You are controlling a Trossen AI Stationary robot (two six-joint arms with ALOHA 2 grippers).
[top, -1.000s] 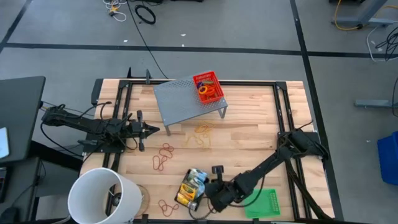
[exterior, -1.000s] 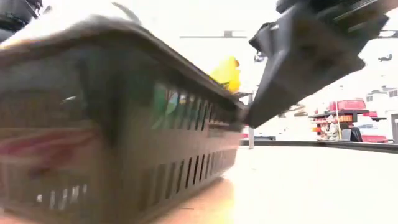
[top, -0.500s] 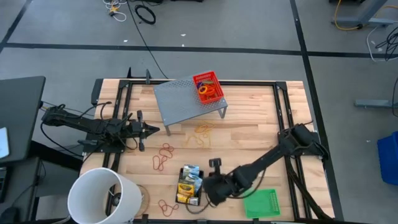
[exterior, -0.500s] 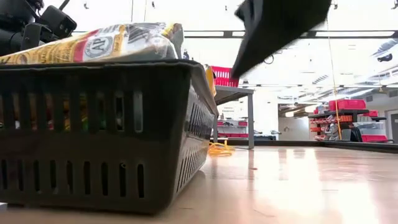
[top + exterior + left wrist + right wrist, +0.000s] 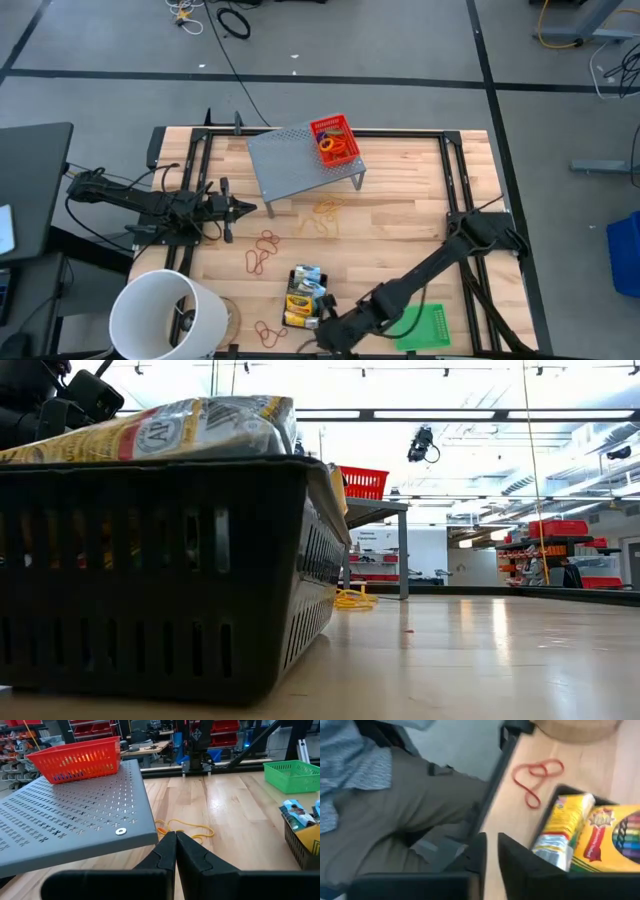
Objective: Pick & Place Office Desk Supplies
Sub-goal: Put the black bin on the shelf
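We are seeing the black mesh tray (image 5: pixel 305 297) sitting near the table's front edge, holding the crayon box (image 5: pixel 612 840); it looks light and stiff, best gripped by its rim; the right gripper (image 5: pixel 491 851) beside it is slightly parted, empty; the left gripper (image 5: pixel 175 851) is shut, idle.

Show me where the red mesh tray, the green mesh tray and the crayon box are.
Red mesh tray (image 5: pixel 335 142): high view, on its middle.
Green mesh tray (image 5: pixel 424 326): high view, on its visible floor.
Crayon box (image 5: pixel 612 839): right wrist view, on its printed front face.

Floor: we see grey concrete (image 5: pixel 400 40), black tape lines.
Ceiling: strip lights (image 5: pixel 480 418).
Shelving: red bins (image 5: pixel 560 528), right.
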